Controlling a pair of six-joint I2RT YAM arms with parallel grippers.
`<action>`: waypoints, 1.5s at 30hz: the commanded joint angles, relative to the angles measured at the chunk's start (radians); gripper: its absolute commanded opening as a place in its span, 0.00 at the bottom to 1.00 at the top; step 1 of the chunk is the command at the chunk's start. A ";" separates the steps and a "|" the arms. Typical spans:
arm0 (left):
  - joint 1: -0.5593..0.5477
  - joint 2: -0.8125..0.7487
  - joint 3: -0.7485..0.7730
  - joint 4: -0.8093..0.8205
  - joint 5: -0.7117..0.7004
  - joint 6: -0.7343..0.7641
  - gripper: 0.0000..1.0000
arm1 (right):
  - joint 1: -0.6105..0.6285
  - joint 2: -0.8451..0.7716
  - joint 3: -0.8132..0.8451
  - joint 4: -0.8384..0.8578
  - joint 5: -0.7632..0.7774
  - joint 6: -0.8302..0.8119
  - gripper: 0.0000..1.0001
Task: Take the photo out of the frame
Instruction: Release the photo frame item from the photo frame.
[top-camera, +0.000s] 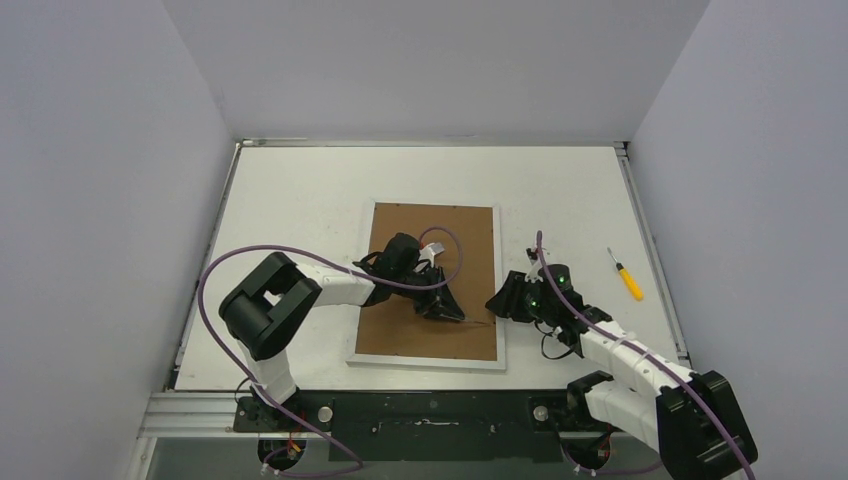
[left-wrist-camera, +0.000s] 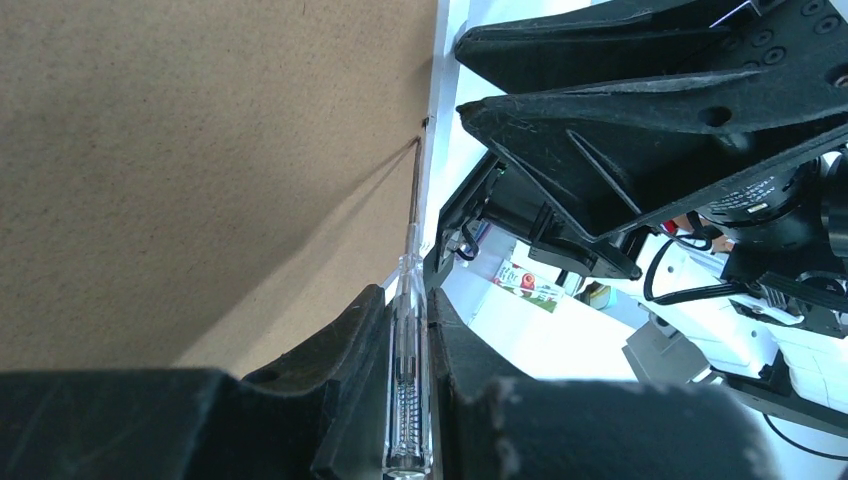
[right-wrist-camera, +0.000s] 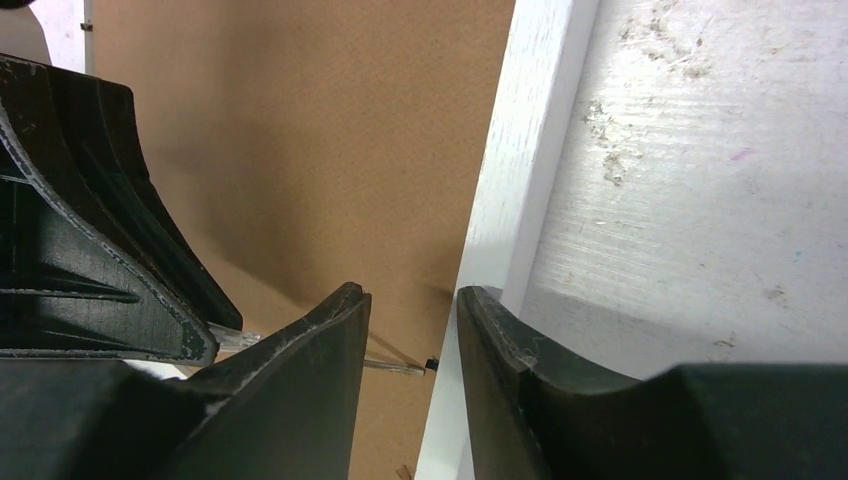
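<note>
The top camera looks down from above and behind the near edge, taking in the whole flat white table (top-camera: 300, 200). Both wrist cameras sit very close over the white-bordered, brown-backed rectangular picture frame (top-camera: 400, 225). The left one faces right and the right one faces left. They share the frame's right edge and the slim clear-handled screwdriver (left-wrist-camera: 408, 330).

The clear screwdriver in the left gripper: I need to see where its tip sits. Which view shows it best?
Left wrist view: the clear screwdriver runs full length from the left gripper to its tip at the frame rim. Right wrist shows only its shaft end; top external, a faint line.
</note>
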 joint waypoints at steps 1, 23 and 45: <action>-0.005 0.021 0.043 0.047 0.017 -0.006 0.00 | -0.009 -0.044 0.010 -0.022 0.032 -0.019 0.40; 0.017 0.009 0.009 0.068 0.015 -0.018 0.00 | -0.009 0.014 0.010 -0.028 0.067 -0.045 0.28; 0.009 0.014 0.016 0.066 0.023 -0.024 0.00 | -0.009 0.020 0.006 -0.016 0.055 -0.046 0.21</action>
